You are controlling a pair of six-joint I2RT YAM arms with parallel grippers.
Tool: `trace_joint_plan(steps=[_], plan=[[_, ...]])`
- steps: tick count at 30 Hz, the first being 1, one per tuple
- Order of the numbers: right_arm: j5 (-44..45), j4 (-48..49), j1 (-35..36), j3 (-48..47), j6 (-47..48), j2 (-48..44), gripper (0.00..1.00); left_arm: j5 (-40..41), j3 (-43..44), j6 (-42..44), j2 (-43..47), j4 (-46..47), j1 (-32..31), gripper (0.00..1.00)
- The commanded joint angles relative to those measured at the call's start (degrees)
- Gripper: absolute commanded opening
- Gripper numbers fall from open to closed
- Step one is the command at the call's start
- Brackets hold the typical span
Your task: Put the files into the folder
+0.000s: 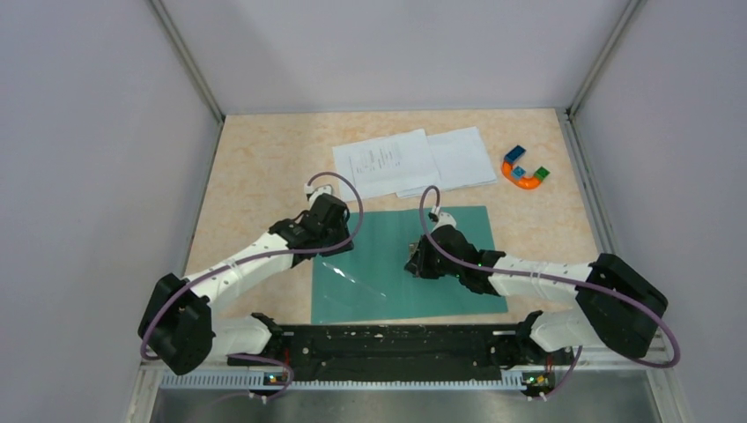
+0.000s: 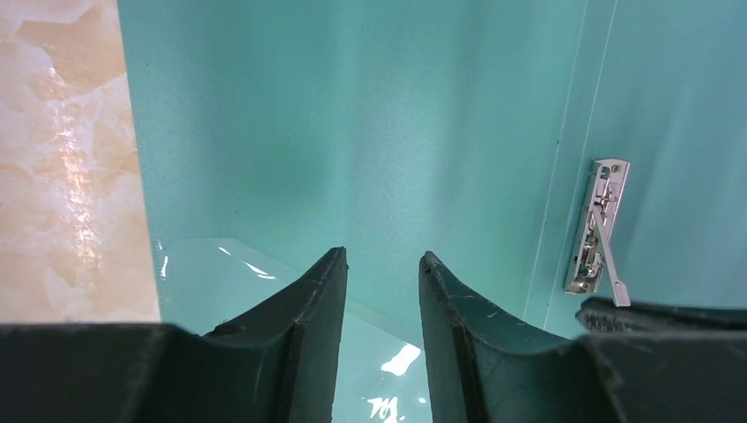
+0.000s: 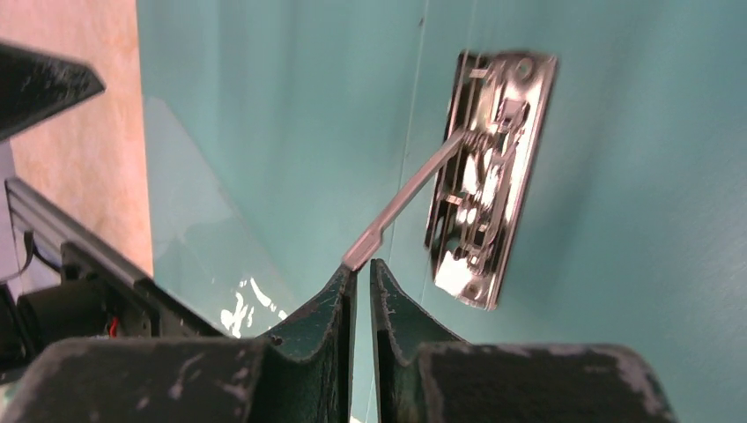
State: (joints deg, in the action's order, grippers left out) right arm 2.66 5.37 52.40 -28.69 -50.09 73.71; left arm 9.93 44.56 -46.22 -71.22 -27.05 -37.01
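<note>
Right gripper (image 3: 363,269) is nearly closed, with the lever (image 3: 405,198) tip just ahead of its fingertips; opening the folder (image 3: 264,106) clip (image 3: 489,176) is judged in hand. The lever is already raised.

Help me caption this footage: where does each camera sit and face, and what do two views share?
Top external: fixed above and behind, looking down; left arm and right arm show over the flat teal-green folder, two white paper sheets beyond.
Left wrist: on the left arm, looking down past the open left gripper at the folder's small metal clip.
Right wrist: on the right arm, close on that clip, right gripper nearly closed.
Shared: both wrist views show the clip.
</note>
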Motion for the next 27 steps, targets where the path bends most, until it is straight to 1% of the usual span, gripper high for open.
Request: trace_joint_plan(steps=[1, 17, 19, 22, 24, 27], plan=[[-0.1, 4.0, -3.2, -4.3, 3.3, 2.3, 0.10, 1.2, 3.6, 2.2, 2.1, -0.8, 0.2, 0.41], [0.5, 2.9, -9.1, -13.5, 8.3, 15.0, 0.10, 1.2, 8.7, 5.9, 1.8, -0.8, 1.0, 0.44], [0.5, 2.0, -9.2, -14.9, 8.8, 15.8, 0.13, 1.2, 9.8, 6.6, 1.3, -0.6, 1.5, 0.47], [0.8, 0.6, -9.2, -16.9, 9.6, 15.8, 0.21, 1.0, 11.9, 7.6, 0.2, 0.1, 2.5, 0.51], [1.8, -1.1, -9.2, -18.5, 10.5, 16.1, 0.27, -0.4, 13.5, 8.1, -1.3, 1.0, 3.8, 0.54], [1.8, -3.7, -9.2, -21.8, 12.2, 15.7, 0.31, -2.4, 16.7, 8.8, -3.9, 2.5, 6.2, 0.57]])
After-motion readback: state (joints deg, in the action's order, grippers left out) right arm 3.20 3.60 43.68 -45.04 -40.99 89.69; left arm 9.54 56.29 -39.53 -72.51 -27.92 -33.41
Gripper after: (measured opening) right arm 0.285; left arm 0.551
